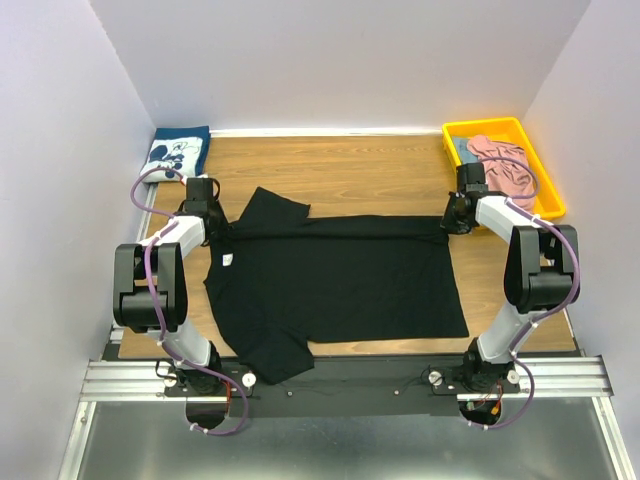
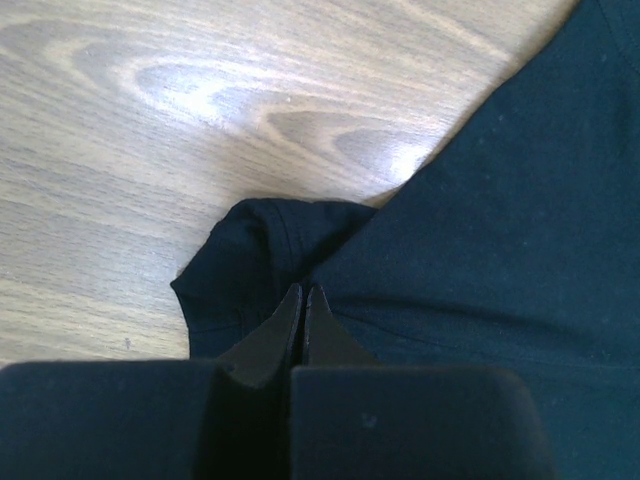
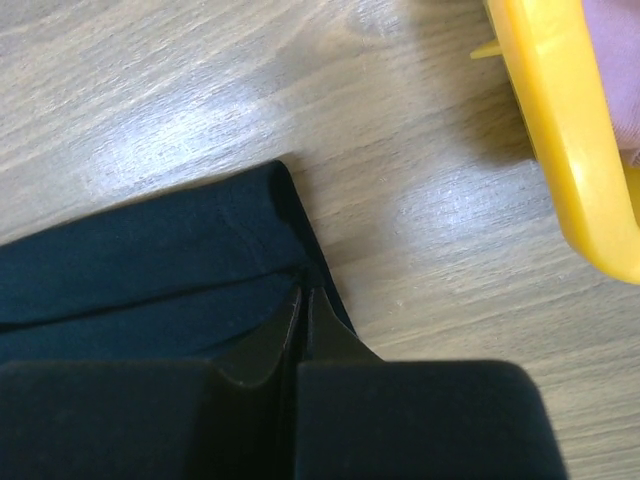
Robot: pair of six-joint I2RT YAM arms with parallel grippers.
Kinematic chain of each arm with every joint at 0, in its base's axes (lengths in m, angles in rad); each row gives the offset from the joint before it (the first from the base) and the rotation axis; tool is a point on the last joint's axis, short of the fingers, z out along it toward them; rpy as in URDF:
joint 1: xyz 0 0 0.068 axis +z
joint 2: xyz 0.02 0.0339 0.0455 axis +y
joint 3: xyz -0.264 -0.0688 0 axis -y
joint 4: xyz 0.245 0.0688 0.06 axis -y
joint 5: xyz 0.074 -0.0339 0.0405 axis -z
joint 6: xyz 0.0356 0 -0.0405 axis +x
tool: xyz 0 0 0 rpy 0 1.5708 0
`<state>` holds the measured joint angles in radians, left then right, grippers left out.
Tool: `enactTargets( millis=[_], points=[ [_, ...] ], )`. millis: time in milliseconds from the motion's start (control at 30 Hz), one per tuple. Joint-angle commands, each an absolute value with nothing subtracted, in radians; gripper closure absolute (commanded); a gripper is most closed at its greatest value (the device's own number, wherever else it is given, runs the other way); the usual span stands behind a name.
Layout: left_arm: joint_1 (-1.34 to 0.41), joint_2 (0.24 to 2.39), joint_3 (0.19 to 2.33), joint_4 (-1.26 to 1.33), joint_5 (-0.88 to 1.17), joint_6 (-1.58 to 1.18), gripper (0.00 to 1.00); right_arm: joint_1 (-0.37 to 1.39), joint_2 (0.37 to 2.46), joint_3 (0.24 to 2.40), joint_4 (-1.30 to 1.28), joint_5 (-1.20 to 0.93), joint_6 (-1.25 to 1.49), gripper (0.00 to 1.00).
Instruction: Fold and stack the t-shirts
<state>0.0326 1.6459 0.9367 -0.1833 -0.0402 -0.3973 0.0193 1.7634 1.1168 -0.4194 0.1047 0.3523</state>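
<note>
The large black t-shirt (image 1: 330, 285) lies spread on the wooden table, its far edge folded over into a narrow strip. My left gripper (image 1: 216, 228) is shut on the cloth at the strip's left end, by the sleeve; in the left wrist view the gripper (image 2: 303, 292) pinches bunched black fabric (image 2: 500, 220). My right gripper (image 1: 449, 222) is shut on the strip's right corner; in the right wrist view the gripper (image 3: 303, 293) grips the folded black edge (image 3: 150, 270). The navy mouse-print shirt (image 1: 178, 152) lies folded at the back left. The pink shirt (image 1: 505, 165) lies in a bin.
A yellow bin (image 1: 480, 127) stands at the back right, close beside my right gripper; its wall also shows in the right wrist view (image 3: 570, 130). White walls enclose the table on three sides. A metal rail (image 1: 340, 378) runs along the near edge.
</note>
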Motion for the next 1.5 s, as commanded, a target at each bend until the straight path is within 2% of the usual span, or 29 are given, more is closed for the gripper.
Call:
enactTargets(
  millis=[0, 100, 200, 333, 400, 433, 467, 533, 633, 667, 867, 1200, 1300, 1367, 1433, 1467],
  points=[
    [0.051, 1.641, 0.917, -0.172, -0.086, -0.400, 1.00, 0.005, 1.782, 1.106, -0.402, 0.146, 0.359, 0.91],
    [0.051, 1.637, 0.914, -0.170, -0.083, -0.405, 1.00, 0.005, 1.782, 1.104, -0.403, 0.130, 0.359, 0.85],
    [0.051, 1.635, 0.911, -0.166, -0.080, -0.411, 0.93, 0.005, 1.764, 1.098, -0.403, 0.115, 0.360, 0.77],
    [0.049, 1.622, 0.905, -0.167, -0.075, -0.414, 0.91, 0.006, 1.737, 1.091, -0.406, 0.106, 0.362, 0.73],
    [0.048, 1.609, 0.903, -0.166, -0.077, -0.413, 0.90, 0.005, 1.712, 1.088, -0.410, 0.109, 0.360, 0.64],
    [0.048, 1.597, 0.904, -0.166, -0.078, -0.411, 0.90, 0.005, 1.703, 1.085, -0.411, 0.110, 0.357, 0.63],
    [0.048, 1.594, 0.902, -0.169, -0.080, -0.408, 0.90, 0.005, 1.695, 1.083, -0.413, 0.112, 0.359, 0.56],
    [0.046, 1.583, 0.903, -0.173, -0.084, -0.408, 0.90, 0.005, 1.674, 1.081, -0.417, 0.123, 0.359, 0.51],
    [0.045, 1.577, 0.910, -0.181, -0.081, -0.405, 0.90, 0.006, 1.646, 1.081, -0.420, 0.135, 0.362, 0.36],
    [0.043, 1.575, 0.913, -0.184, -0.081, -0.405, 0.90, 0.006, 1.640, 1.084, -0.420, 0.138, 0.365, 0.34],
    [0.040, 1.548, 0.899, -0.199, -0.091, -0.405, 0.89, 0.006, 1.597, 1.111, -0.422, 0.150, 0.367, 0.31],
    [0.040, 1.513, 0.853, -0.193, -0.090, -0.411, 0.85, 0.054, 1.644, 1.161, -0.402, -0.058, 0.327, 0.34],
    [0.040, 1.496, 0.838, -0.192, -0.087, -0.410, 0.79, 0.087, 1.655, 1.173, -0.397, -0.063, 0.322, 0.34],
    [0.040, 1.479, 0.828, -0.195, -0.086, -0.407, 0.67, 0.104, 1.666, 1.180, -0.396, -0.066, 0.325, 0.34],
    [0.040, 1.460, 0.827, -0.201, -0.081, -0.406, 0.49, 0.129, 1.675, 1.186, -0.391, -0.072, 0.328, 0.34],
    [0.040, 1.454, 0.828, -0.202, -0.083, -0.411, 0.45, 0.139, 1.678, 1.187, -0.390, -0.074, 0.330, 0.34]
  ],
)
